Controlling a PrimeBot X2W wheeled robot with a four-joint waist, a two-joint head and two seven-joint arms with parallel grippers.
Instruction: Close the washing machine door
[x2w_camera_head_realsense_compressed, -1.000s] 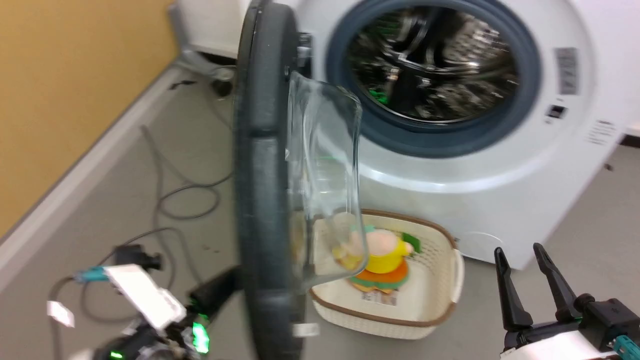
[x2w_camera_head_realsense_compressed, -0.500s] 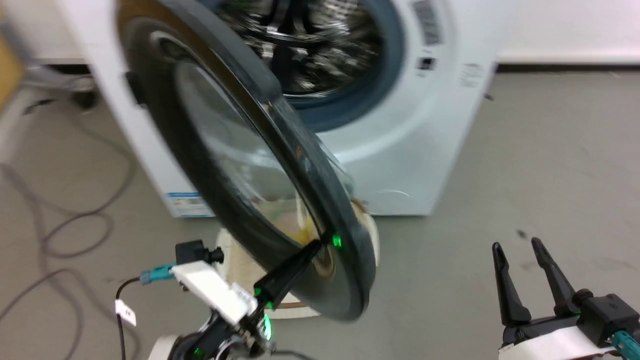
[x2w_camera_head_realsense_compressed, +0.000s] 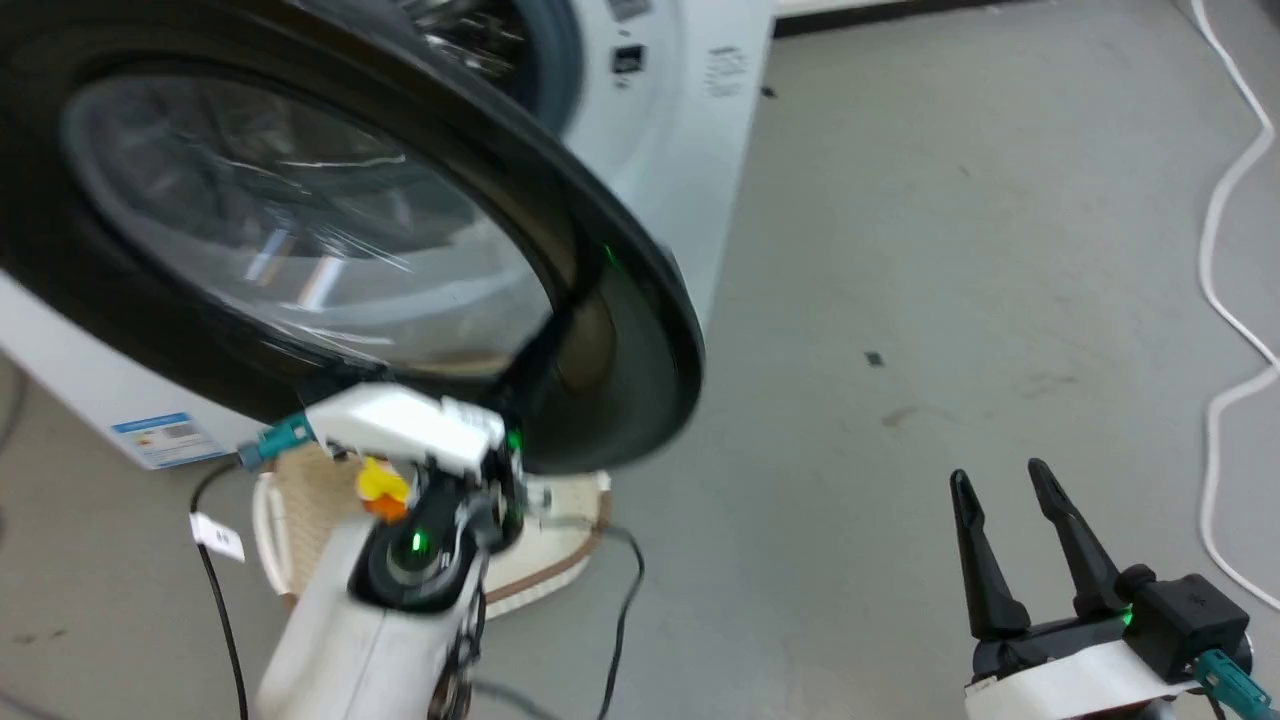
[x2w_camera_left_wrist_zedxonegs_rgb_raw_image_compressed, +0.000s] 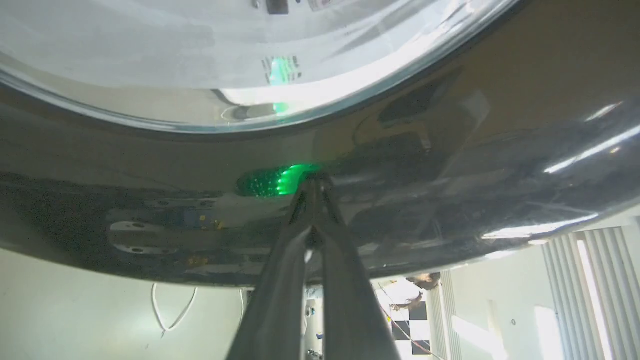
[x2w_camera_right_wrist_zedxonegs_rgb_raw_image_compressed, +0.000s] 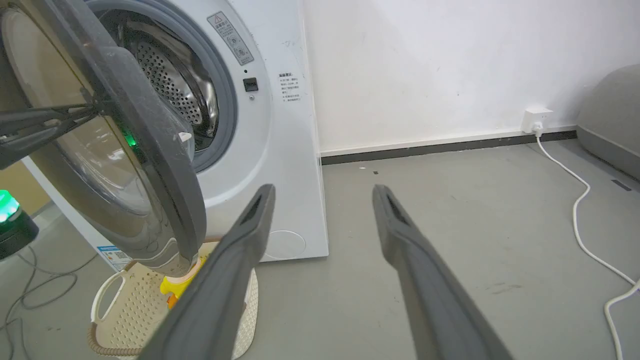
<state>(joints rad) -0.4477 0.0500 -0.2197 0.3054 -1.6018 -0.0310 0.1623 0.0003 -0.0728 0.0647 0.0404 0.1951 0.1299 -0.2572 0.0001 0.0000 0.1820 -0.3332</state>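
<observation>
The washing machine door (x2w_camera_head_realsense_compressed: 620, 330) is hanging partly open, angled out from the front of the washing machine (x2w_camera_right_wrist_zedxonegs_rgb_raw_image_compressed: 280, 165), with its glossy black outer face and glass window facing the head camera. The machine is standing on the grey floor (x2w_camera_head_realsense_compressed: 900, 250), at the floor's far edge by the white wall. The left gripper (x2w_camera_left_wrist_zedxonegs_rgb_raw_image_compressed: 312, 182) is pressing its tips against the door's glossy outer rim, just below the window. Its jaws are pressed together and pinching nothing, and a green glow is reflecting off the gloss beside them. The right gripper (x2w_camera_head_realsense_compressed: 998, 470) is hovering over bare floor, well apart from the door, with its jaws spread and holding nothing. Under the door's lower edge a white basket (x2w_camera_right_wrist_zedxonegs_rgb_raw_image_compressed: 125, 310) is sitting on the floor just in front of the machine, with a yellow toy (x2w_camera_right_wrist_zedxonegs_rgb_raw_image_compressed: 175, 285) lying in it. A white cable (x2w_camera_head_realsense_compressed: 1207, 265) is trailing along the floor's right side from a wall socket (x2w_camera_right_wrist_zedxonegs_rgb_raw_image_compressed: 535, 120).
</observation>
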